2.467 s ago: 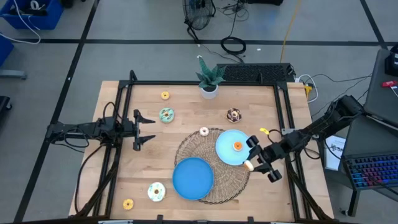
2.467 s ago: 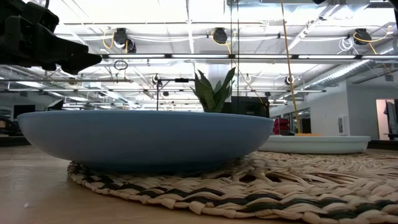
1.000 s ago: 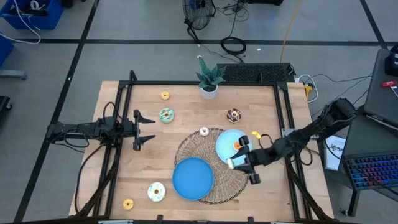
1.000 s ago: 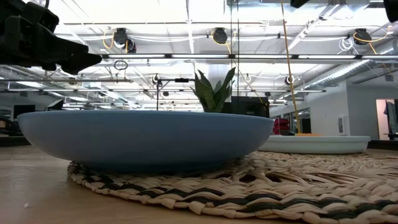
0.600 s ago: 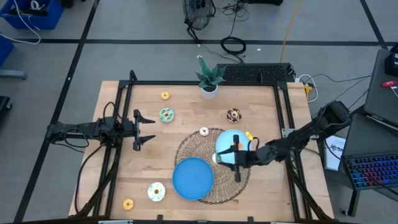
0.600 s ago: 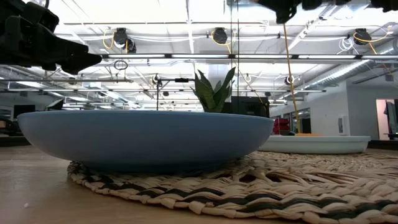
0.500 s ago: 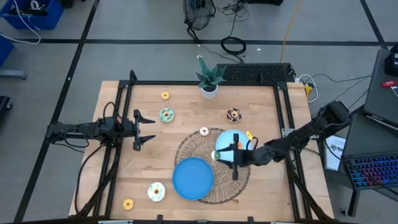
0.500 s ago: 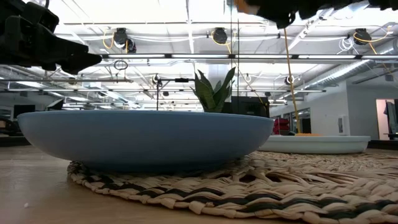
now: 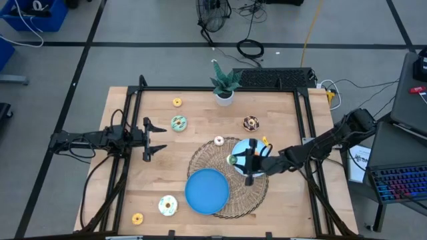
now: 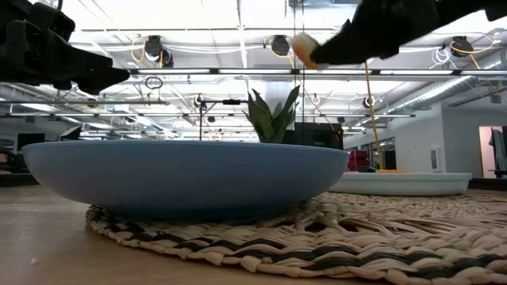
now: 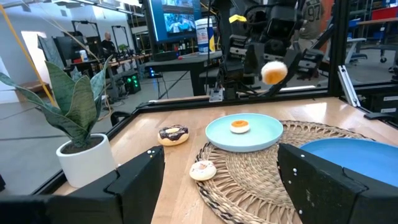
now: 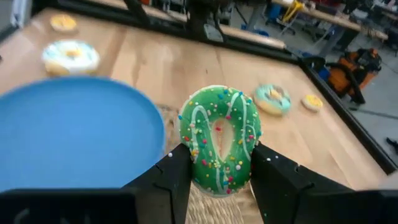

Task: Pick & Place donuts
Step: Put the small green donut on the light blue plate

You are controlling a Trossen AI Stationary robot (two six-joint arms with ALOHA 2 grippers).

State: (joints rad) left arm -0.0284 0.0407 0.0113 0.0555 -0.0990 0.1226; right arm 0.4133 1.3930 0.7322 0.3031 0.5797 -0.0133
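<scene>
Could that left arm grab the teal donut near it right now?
Probably yes. The left gripper hangs open and empty, and the teal donut lies alone on bare wood just beyond it, with nothing between them.

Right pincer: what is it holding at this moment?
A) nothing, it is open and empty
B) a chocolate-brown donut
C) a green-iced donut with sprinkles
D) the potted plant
C. In the right wrist view the green-iced donut with white drizzle and sprinkles sits clamped between the right pincer's two dark fingers, held in the air above the woven mat.
</scene>
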